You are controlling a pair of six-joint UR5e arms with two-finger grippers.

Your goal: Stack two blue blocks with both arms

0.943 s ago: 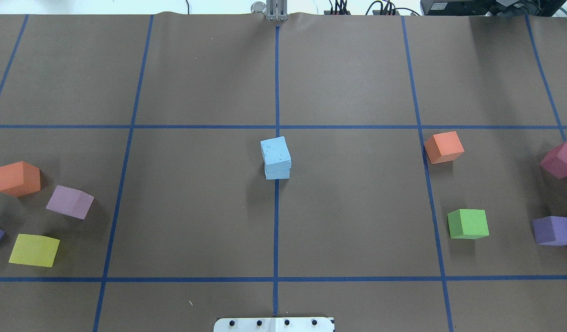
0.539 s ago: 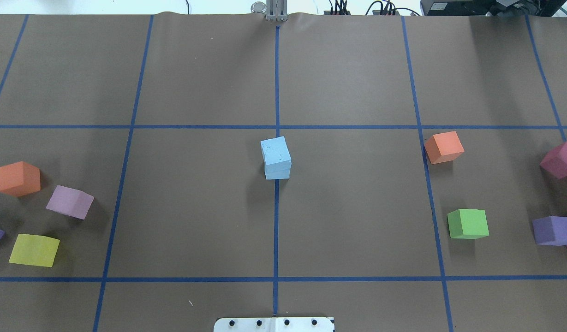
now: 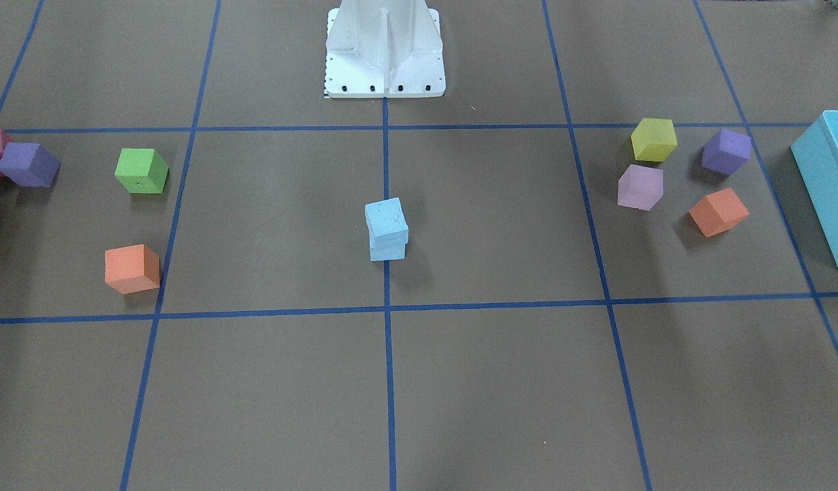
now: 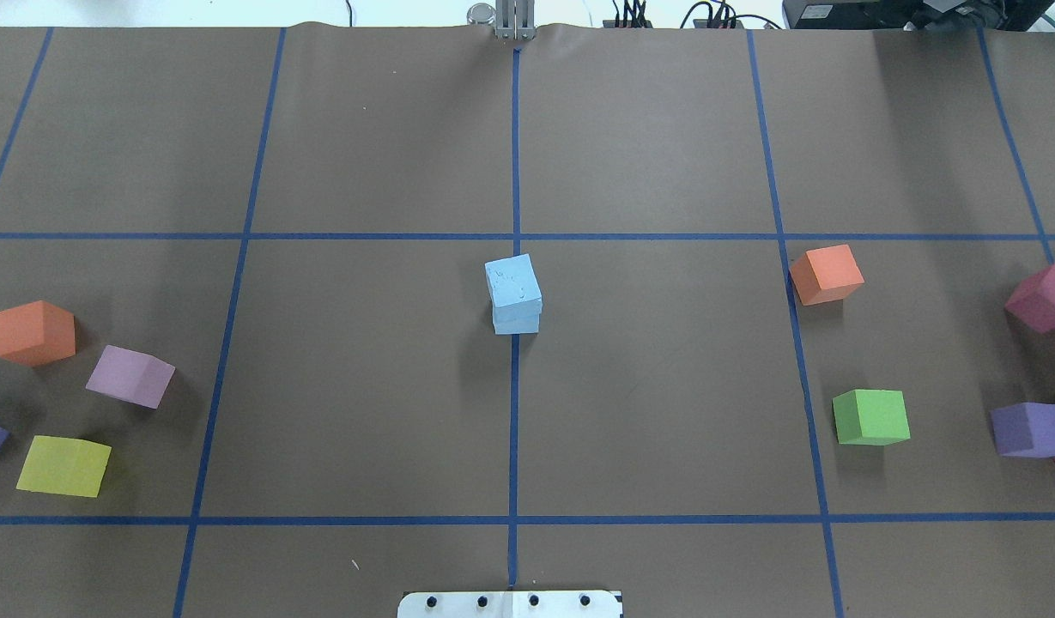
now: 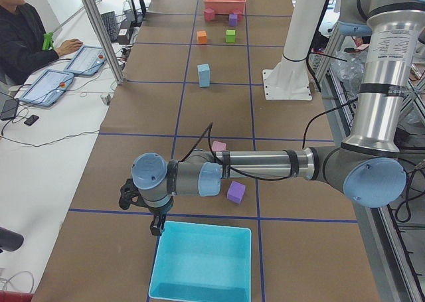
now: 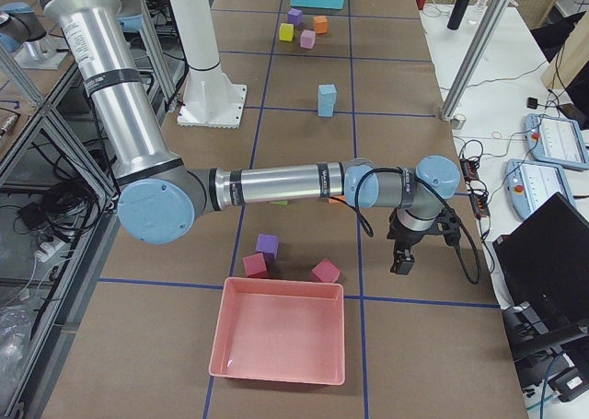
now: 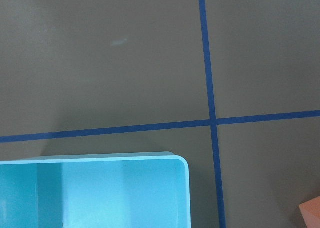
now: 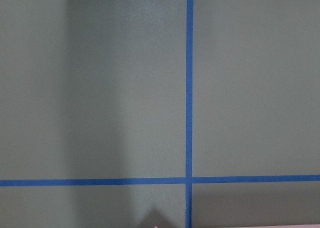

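Blue blocks [image 4: 515,292] stacked at ctr, looks done. Can't tell L gripper [image 5: 156,227] or R gripper [image 6: 402,262] aperture; next: avoid bumping.

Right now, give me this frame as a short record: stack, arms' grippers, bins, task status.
stack: upper blue block sits on lower blue block, slightly twisted, on the centre tape line; nothing touches it
left gripper: far from the stack, at the rim of the turquoise bin; open or shut cannot be told
right gripper: far from the stack, near the pink bin; open or shut cannot be told
task status: the two blocks look stacked
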